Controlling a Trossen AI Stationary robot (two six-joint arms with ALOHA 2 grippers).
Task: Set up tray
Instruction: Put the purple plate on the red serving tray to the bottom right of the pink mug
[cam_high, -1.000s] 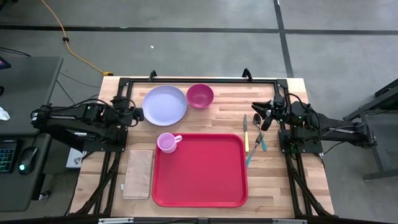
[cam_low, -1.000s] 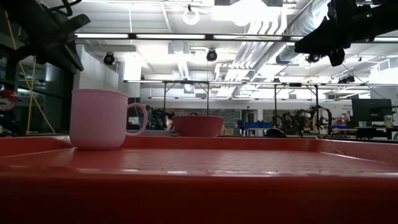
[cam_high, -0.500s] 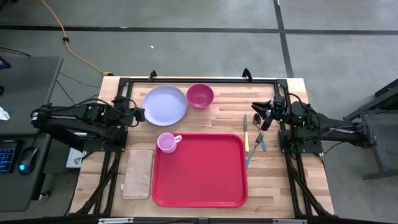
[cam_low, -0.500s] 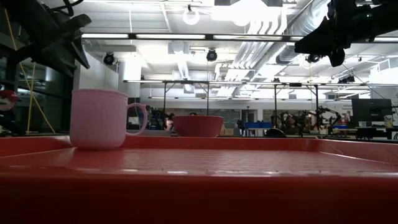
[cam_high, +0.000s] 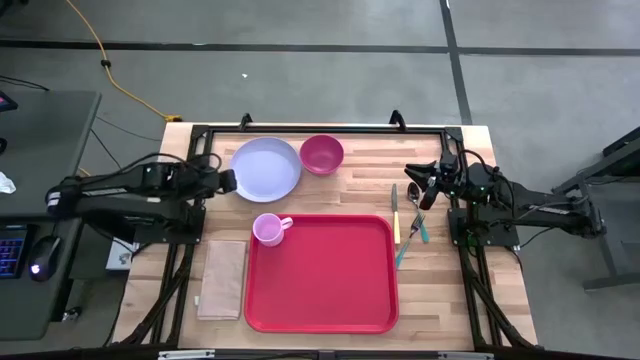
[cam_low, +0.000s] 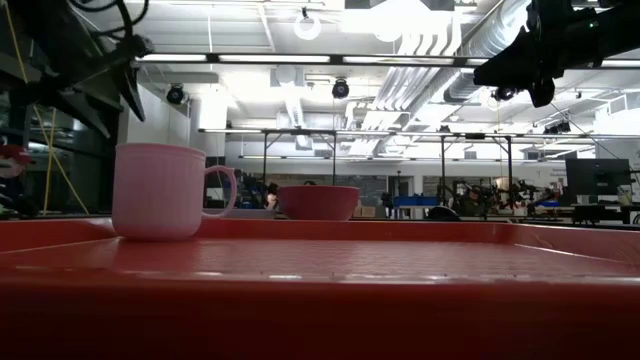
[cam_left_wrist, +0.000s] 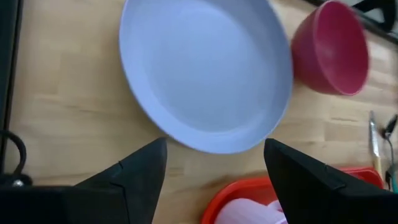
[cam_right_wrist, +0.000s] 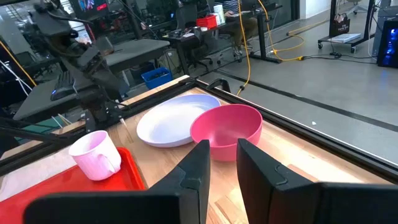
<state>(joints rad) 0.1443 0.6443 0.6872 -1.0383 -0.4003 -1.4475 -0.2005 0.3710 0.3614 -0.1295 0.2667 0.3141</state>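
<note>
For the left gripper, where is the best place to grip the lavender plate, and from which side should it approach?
Probably the plate's near rim, the edge facing the left gripper. The plate lies flat on the table, wide and shallow, so only its thin raised rim fits between the fingers. Approaching from the left arm's side seems best: the magenta bowl stands close by the opposite edge.

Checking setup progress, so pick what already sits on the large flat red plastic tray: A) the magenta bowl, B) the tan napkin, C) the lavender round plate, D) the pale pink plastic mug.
D: the pale pink plastic mug stands in a corner of the large flat red plastic tray; the rest lies on the wooden table.
</note>
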